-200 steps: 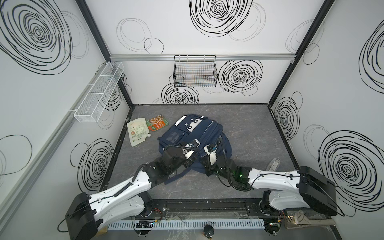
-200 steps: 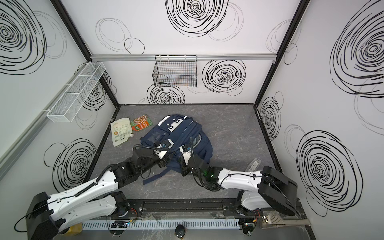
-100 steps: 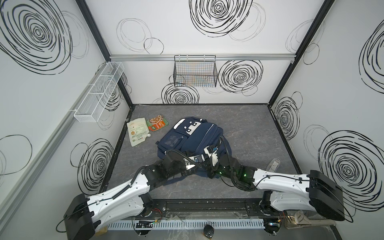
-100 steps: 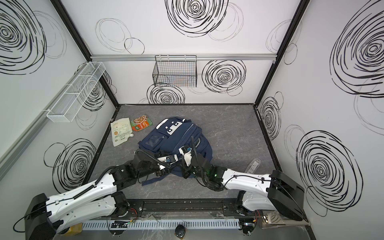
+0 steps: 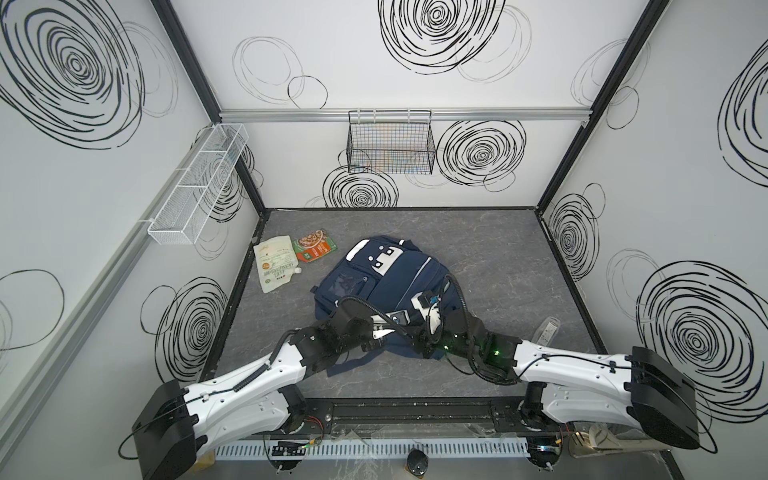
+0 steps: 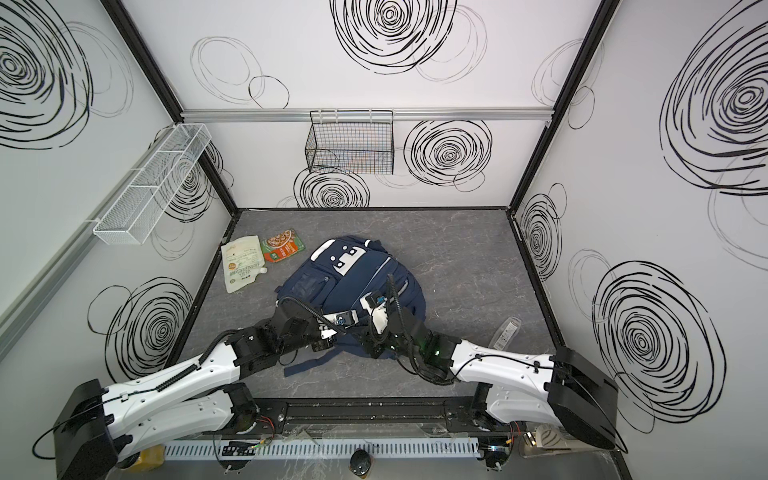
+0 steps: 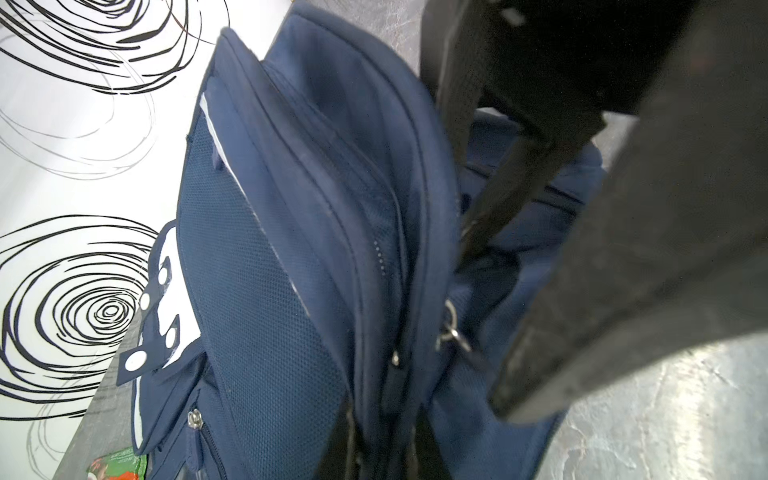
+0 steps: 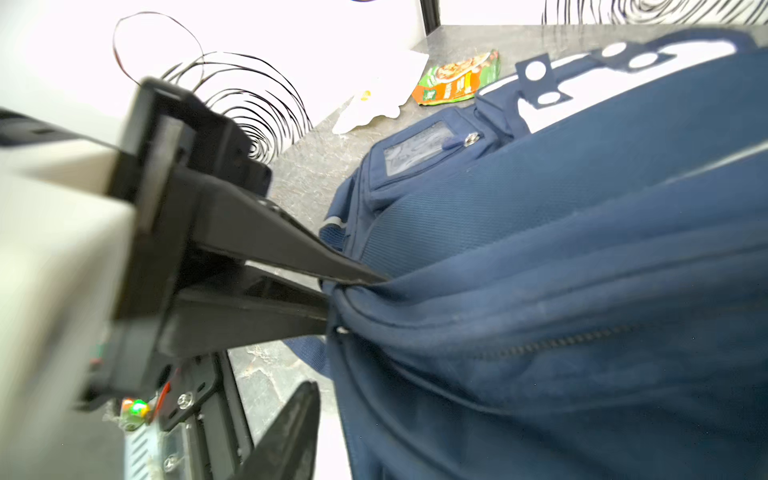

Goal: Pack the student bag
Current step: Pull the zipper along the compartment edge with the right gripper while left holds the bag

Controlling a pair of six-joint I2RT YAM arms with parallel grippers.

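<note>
The student bag (image 5: 395, 282) (image 6: 357, 278), navy with a white face patch, lies in the middle of the grey floor in both top views. My left gripper (image 5: 392, 334) (image 6: 332, 332) is at its near edge, shut on a fold of the bag's fabric beside a zip. The right wrist view shows the left gripper (image 8: 357, 291) pinching that seam of the bag (image 8: 582, 249). My right gripper (image 5: 419, 347) (image 6: 370, 345) stands open right beside it at the same edge. Only one right finger (image 8: 286, 432) shows, apart from the fabric. The left wrist view shows the bag (image 7: 291, 249) side on.
A white pouch (image 5: 276, 266) and an orange-green packet (image 5: 314, 245) lie left of the bag by the wall. A clear bottle (image 5: 546, 330) lies at the right. A black wire basket (image 5: 390, 143) hangs on the back wall, a white mesh shelf (image 5: 199, 183) on the left wall.
My left gripper has closed on the bag's near edge. My right gripper has let go and opened. The bag has shifted slightly towards me.
</note>
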